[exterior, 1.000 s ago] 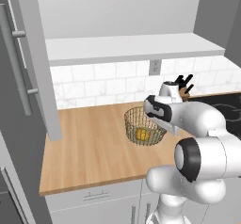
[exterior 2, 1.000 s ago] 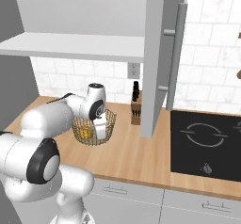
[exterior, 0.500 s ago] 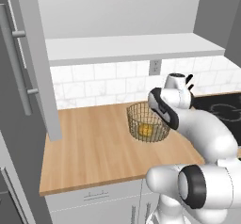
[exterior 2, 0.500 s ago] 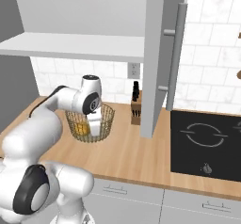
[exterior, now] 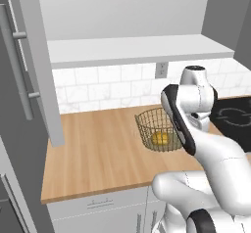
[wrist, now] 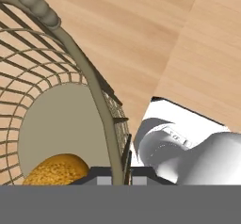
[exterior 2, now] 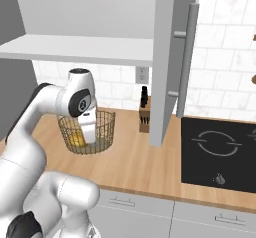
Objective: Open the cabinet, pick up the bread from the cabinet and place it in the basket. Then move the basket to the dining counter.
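Note:
The tan wire-mesh basket (exterior: 156, 128) (exterior 2: 86, 132) is held just above the wooden counter below the open cabinet (exterior: 132, 48) (exterior 2: 75, 49). The golden-brown bread (exterior: 160, 138) (wrist: 55, 170) lies on the basket's flat base. My gripper (wrist: 120, 178) (exterior 2: 90, 134) is shut on the basket's rim (wrist: 101, 100) on the side facing me; the rim wire runs down between the two fingertips. In the left base view my forearm hides the hand and that side of the basket.
The cabinet's doors (exterior: 34, 60) (exterior 2: 170, 57) hang open at both sides, with long bar handles. A wooden knife block (exterior 2: 144, 114) stands by the wall, right of the basket. A black cooktop (exterior 2: 217, 152) (exterior: 233, 119) lies further right. Bare wood counter (exterior: 98, 153) spreads left of the basket.
The fingers have closed the last bit onto the rim. The forearm has swung upward, and the basket has shifted slightly towards me with the hand.

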